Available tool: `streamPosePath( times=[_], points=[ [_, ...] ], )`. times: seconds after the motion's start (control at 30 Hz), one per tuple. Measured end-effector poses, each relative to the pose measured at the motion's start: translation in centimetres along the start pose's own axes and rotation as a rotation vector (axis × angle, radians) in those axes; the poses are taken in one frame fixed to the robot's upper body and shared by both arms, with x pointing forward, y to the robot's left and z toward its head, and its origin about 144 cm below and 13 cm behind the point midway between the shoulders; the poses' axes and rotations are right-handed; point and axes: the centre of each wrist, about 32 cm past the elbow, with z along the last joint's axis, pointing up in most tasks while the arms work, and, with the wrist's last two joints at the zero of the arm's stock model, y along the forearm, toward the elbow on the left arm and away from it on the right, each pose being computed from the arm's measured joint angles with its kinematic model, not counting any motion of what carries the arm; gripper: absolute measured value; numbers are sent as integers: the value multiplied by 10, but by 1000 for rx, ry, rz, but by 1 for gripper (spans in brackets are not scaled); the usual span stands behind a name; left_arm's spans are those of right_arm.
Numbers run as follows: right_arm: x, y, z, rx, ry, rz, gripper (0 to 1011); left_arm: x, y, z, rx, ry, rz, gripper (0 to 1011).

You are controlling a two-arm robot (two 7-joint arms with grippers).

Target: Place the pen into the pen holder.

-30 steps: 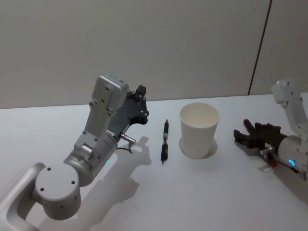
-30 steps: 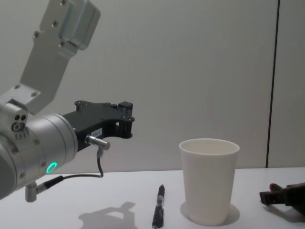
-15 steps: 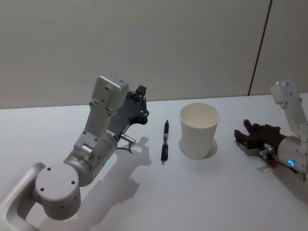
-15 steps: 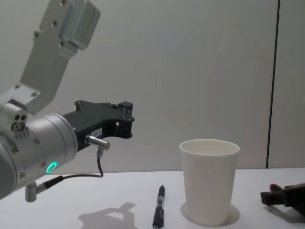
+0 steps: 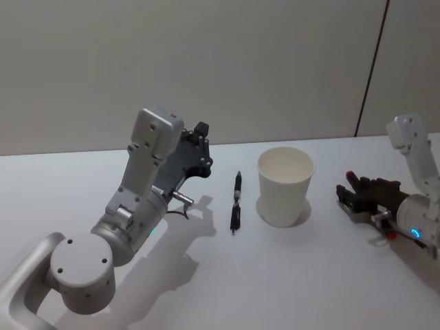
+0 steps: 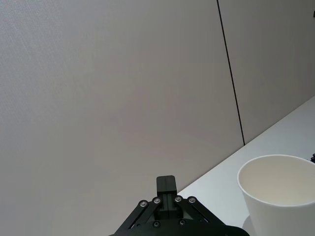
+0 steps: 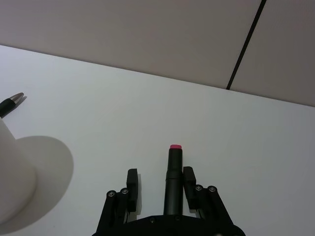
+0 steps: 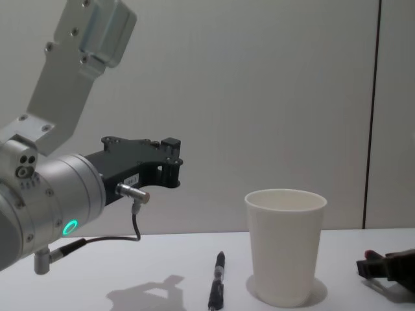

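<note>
A black pen (image 5: 235, 203) lies on the white table just left of the pen holder (image 5: 285, 189), a white paper cup standing upright; the chest view shows the pen (image 8: 216, 288) beside the cup (image 8: 284, 246). My left gripper (image 5: 201, 130) hangs shut above the table, left of the pen and empty (image 6: 166, 184). My right gripper (image 5: 344, 192) rests low at the far right, well apart from the cup. Its fingers stand open (image 7: 160, 179) around a second dark pen with a red end (image 7: 173, 177), which lies against one finger.
The table (image 5: 289, 275) is bare white in front of the cup and between the cup and the right gripper. A grey wall with a dark vertical seam (image 5: 371, 69) stands behind the table's far edge.
My right gripper has closed partway, staying in place. The left arm, the black pen and the cup have not moved.
</note>
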Motion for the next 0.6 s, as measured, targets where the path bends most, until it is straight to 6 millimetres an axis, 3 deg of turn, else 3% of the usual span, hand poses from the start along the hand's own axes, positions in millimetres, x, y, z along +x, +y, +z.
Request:
streamPosePath(
  times=[0.6],
  points=[
    [0, 0, 0, -1, 0, -1, 440, 0, 0, 0, 0, 0, 0, 0]
  ],
)
